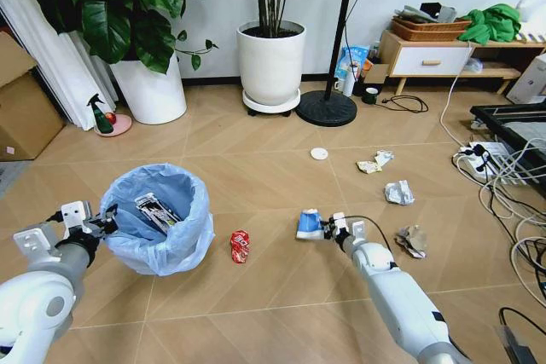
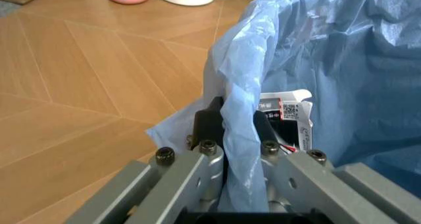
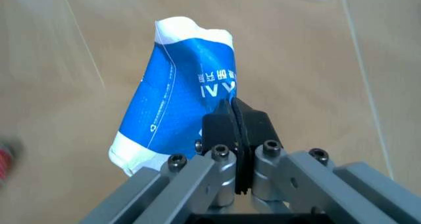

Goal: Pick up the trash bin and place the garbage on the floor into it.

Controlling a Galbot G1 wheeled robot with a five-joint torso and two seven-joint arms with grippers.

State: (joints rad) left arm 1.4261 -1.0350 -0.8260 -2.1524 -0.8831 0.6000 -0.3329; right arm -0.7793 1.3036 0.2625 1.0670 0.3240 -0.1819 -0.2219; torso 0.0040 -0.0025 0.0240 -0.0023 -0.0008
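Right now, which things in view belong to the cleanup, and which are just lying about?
Job:
- trash bin, rim pinched by left gripper
- blue-and-white carton in right gripper
- red can
- white disc
- paper wads

Lying about:
- white plant pots
- fan base
- power strip
- spray bottle

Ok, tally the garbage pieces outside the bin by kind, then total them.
Red can: 1
Blue-and-white carton, held by the right gripper: 1
White disc: 1
Crumpled paper wads: 3
Total: 6
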